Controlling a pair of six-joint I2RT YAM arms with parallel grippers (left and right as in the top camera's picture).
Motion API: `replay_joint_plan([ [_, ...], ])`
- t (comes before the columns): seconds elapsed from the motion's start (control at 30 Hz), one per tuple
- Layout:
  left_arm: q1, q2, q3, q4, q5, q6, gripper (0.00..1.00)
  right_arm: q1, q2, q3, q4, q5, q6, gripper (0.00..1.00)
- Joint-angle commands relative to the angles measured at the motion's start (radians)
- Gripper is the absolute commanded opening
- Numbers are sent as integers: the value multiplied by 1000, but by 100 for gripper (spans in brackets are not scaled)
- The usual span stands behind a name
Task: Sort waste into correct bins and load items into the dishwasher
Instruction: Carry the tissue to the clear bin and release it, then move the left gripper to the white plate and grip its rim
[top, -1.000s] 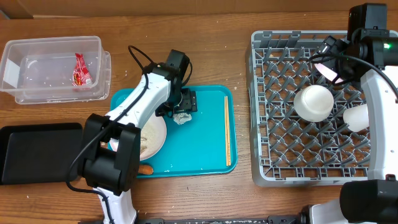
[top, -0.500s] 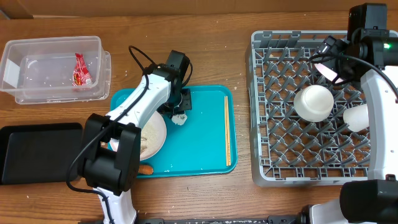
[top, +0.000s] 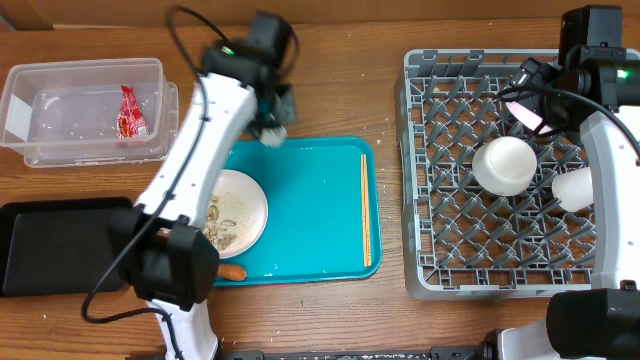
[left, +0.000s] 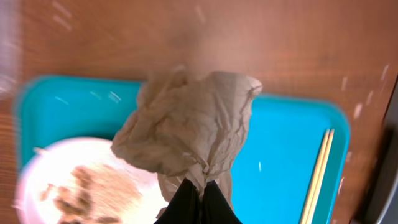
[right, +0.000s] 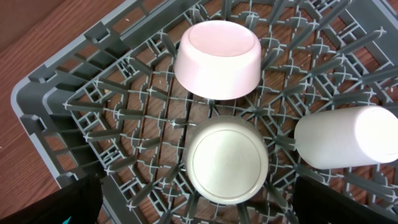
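Overhead view: the crumpled silvery-white wrapper (top: 270, 133) is clamped in the pinched-together jaws of the left gripper (top: 273, 118) and held over the far edge of the teal tray (top: 320, 200), near the clear tub (top: 90, 152). The right gripper (right: 196, 198) is spread wide, nothing grasped, above the grey rack (top: 440, 270), in which white dishes (right: 216, 59) are set.

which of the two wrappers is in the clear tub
The red wrapper, lying inside the clear tub. The other, the crumpled silvery-white wrapper, is not in any bin: the left hand is shut on it.
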Motion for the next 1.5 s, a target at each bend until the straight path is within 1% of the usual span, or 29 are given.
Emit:
replay_joint_plan([
  [0.0,112,-3,108,-21,-78,0,4,2,-20,17,6,14,2,100],
  [0.1,224,-3,150,-5,-79,-22,4,2,-20,18,6,14,2,100],
  [0.2,340,-2,150,62,-31,-22,4,2,-20,18,6,14,2,100],
  [0.33,450,3,130,148,-27,-22,5,2,-20,18,6,14,2,100],
  [0.37,475,4,125,166,-30,-21,9,2,-20,17,6,14,2,100],
  [0.43,519,10,123,182,-29,-22,20,2,-20,17,6,14,2,100],
  [0.5,553,14,123,186,-29,-21,22,2,-20,18,6,14,2,100],
  [0.53,566,16,123,186,-29,-21,29,2,-20,17,6,14,2,100],
  [0.57,578,17,123,183,-28,-21,50,2,-20,17,6,14,2,100],
  [0.6,586,18,123,179,-26,-21,86,2,-20,17,6,14,2,100],
  [0.63,592,18,123,172,-26,-21,100,2,-20,18,6,14,2,100],
  [0.77,598,18,123,142,-23,-22,100,2,-20,17,6,14,2,100],
  [0.87,597,18,123,112,39,-22,100,2,-20,17,6,14,2,100],
  [0.93,597,18,124,69,146,-16,100,2,-20,17,6,14,2,100],
  [1.03,592,18,124,12,382,40,100,2,-20,17,6,14,2,100],
  [1.13,563,16,124,-37,597,146,100,2,-20,17,6,14,2,100],
  [1.17,547,16,124,-61,624,175,100,2,-20,18,6,14,2,100],
  [1.27,481,16,124,-151,597,238,100,2,-20,18,6,14,2,100],
  [1.47,286,17,121,-277,412,239,100,2,-20,17,6,14,2,100],
])
